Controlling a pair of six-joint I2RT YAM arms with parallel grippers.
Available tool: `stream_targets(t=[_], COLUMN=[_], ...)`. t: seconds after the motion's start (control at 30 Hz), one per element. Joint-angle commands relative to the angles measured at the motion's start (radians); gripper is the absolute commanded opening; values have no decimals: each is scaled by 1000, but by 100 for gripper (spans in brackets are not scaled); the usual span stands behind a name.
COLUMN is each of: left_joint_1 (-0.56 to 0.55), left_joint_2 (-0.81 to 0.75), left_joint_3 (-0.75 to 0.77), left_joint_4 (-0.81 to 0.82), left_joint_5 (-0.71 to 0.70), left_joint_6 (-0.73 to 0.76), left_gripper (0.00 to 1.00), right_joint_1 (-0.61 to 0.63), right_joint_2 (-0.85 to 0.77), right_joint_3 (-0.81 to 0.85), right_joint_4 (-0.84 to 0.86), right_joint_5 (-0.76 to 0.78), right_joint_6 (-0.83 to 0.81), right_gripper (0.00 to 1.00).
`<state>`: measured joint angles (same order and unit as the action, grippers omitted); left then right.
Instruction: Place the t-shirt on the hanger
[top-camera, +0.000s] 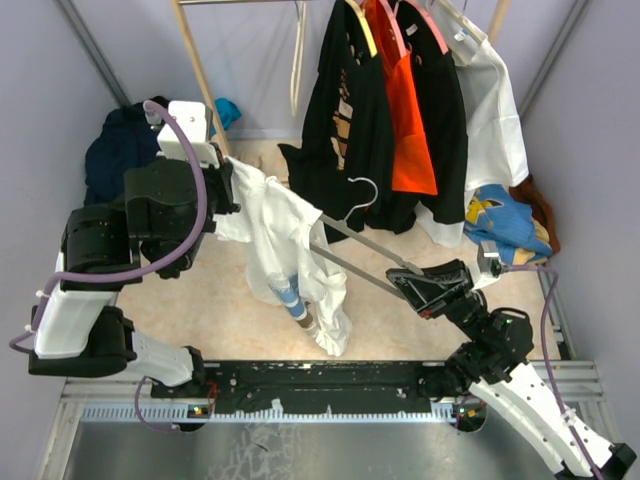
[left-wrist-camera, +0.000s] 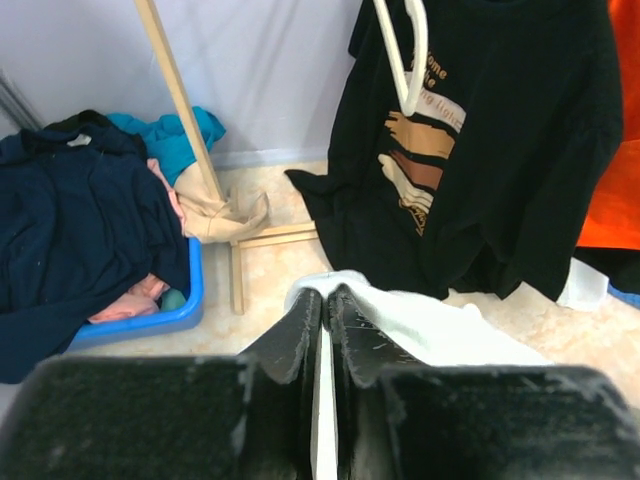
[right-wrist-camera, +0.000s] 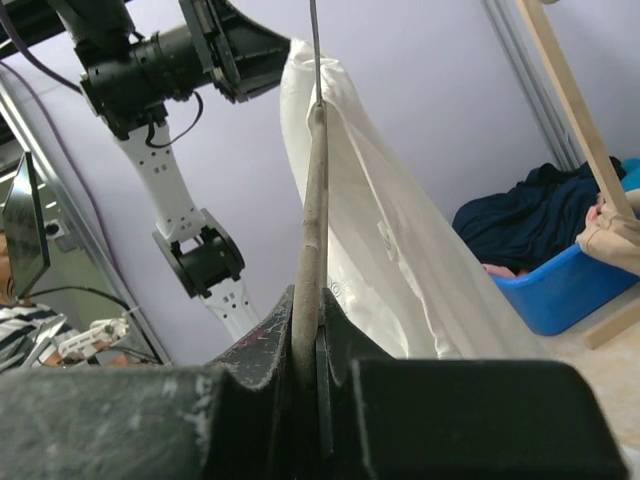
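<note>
The white t-shirt (top-camera: 275, 225) hangs in the air over the floor, with a blue print (top-camera: 292, 297) showing low on it. My left gripper (top-camera: 228, 185) holds its top edge. In the left wrist view the gripper (left-wrist-camera: 327, 296) stands shut on a fold of the t-shirt (left-wrist-camera: 430, 325). The hanger (top-camera: 370, 243) lies slanted, its far end inside the shirt and its wire hook (top-camera: 362, 190) pointing up. My right gripper (top-camera: 403, 278) pinches the hanger's near corner. The right wrist view shows the gripper (right-wrist-camera: 318, 300) shut on the pale hanger arm (right-wrist-camera: 315, 200), with the t-shirt (right-wrist-camera: 380, 230) draped over that arm.
A rack at the back carries black garments (top-camera: 340, 130), an orange one (top-camera: 410, 120) and a white one (top-camera: 490, 110). A bare cream hanger (left-wrist-camera: 405, 50) hangs there too. A blue bin (left-wrist-camera: 150, 320) of navy clothing (top-camera: 115, 150) sits at the left by a wooden post (left-wrist-camera: 180, 100). A blue-yellow garment (top-camera: 505, 220) lies at the right.
</note>
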<state>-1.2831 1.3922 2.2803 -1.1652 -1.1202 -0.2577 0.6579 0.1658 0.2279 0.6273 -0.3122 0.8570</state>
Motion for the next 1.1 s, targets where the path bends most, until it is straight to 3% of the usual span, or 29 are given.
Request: stream_targets(t=[0.0,0.33,0.5,0.7,0.87,1.07], left_joint_1=[5,79,86,85,85,84], left_joint_2=[-23,-72,-74,-46,-54,2], left_joint_3=[-24,-110,-64,1,-14,-63], left_joint_4=[-76,-133,-135,-103,-65,-126], left_joint_5=[-85,-73,-49,108,229,270], left_joint_6=[-86,-146,-130,-86,-90,-173], left_gripper=[13,45,48,49,50,49], right_joint_1=[-4,-4,-4,-4,-4,-4], right_joint_2=[34,58,63,134,251,382], right_joint_3=[18,36,50,79,95,117], right_joint_4=[224,229,174,183,261,378], right_joint_5=[82,92,102,102,91,97], right_joint_6=[21,21,1,-17,-20,-23], right_gripper=[0,0,0,0,0,0])
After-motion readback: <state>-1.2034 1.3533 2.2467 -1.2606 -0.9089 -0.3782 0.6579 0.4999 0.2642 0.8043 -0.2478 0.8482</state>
